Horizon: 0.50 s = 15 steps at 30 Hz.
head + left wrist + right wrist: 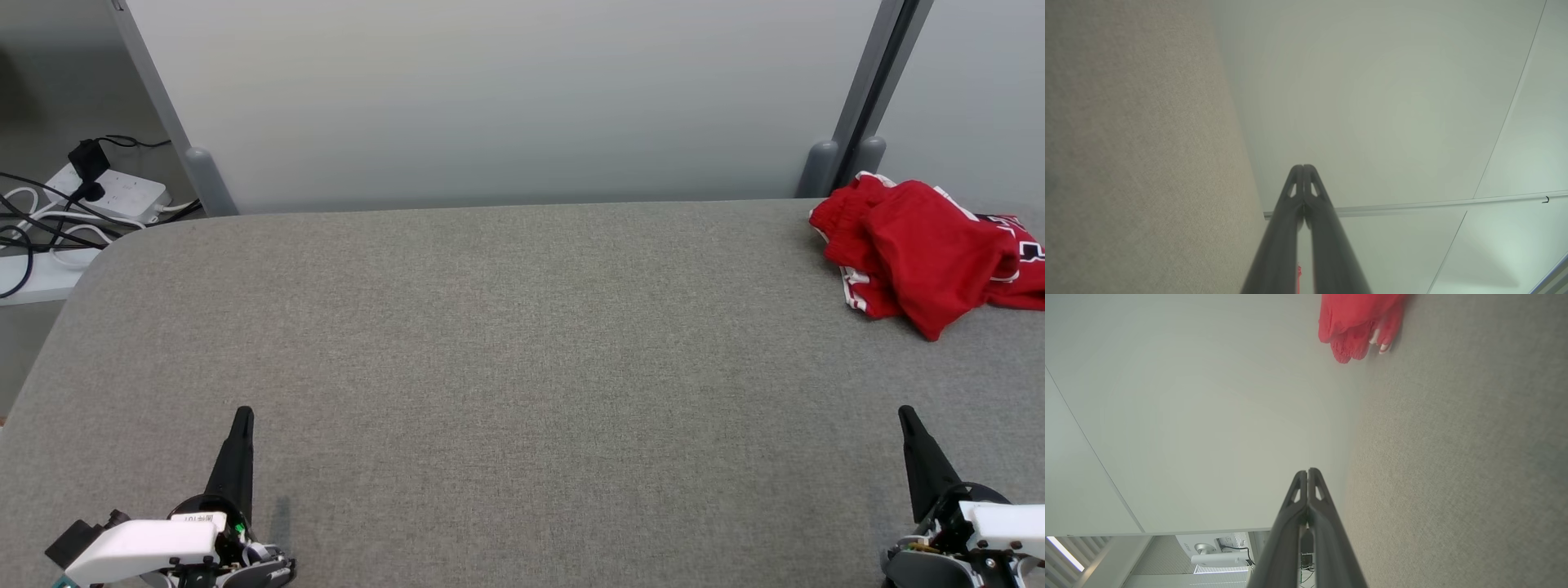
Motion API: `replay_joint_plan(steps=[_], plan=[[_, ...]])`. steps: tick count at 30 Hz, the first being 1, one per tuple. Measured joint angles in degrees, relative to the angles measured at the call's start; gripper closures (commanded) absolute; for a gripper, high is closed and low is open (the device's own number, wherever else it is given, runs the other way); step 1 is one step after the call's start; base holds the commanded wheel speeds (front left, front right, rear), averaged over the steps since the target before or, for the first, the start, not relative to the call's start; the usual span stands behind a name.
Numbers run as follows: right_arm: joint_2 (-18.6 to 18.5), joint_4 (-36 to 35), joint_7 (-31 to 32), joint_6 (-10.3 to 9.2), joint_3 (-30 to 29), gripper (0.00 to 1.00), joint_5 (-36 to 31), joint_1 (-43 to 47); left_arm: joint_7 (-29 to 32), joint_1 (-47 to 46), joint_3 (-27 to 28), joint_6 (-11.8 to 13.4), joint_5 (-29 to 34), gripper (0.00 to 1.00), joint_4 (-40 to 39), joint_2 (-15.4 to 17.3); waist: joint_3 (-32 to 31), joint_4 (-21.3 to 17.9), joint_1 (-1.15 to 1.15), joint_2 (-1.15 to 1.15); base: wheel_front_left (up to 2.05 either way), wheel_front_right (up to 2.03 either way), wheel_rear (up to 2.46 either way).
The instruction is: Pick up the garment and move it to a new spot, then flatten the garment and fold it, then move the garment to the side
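Far right on table (490,343) | garment (922,253) crumpled by far edge | our left gripper (242,423) and right gripper (907,420) closed, empty | risk: we may snag one layer, dragging garment off edge.

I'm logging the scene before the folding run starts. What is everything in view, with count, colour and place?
garment: one, red with white trim, crumpled at the table's far right.
table: one, grey fabric top, spanning the head view.
partition panels: two, pale grey, upright behind the table.
panel posts: grey, one far left, a pair far right.
power strip: one, white, past the table's far left corner.
cables: several, black and white, beside the power strip.
left gripper: one, dark, shut, lower left.
right gripper: one, dark, shut, lower right.
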Motion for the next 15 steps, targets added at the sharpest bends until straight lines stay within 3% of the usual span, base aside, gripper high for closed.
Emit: replay_joint_plan(steps=[15], plan=[[0.04,0.01,0.18,0.00,-0.10,1.00,-0.09,-0.01,0.01,0.00,0.00,0.00,0.00,1.00,0.00,0.00,0.00,0.00,0.00,0.00,0.00,0.00,0.00]])
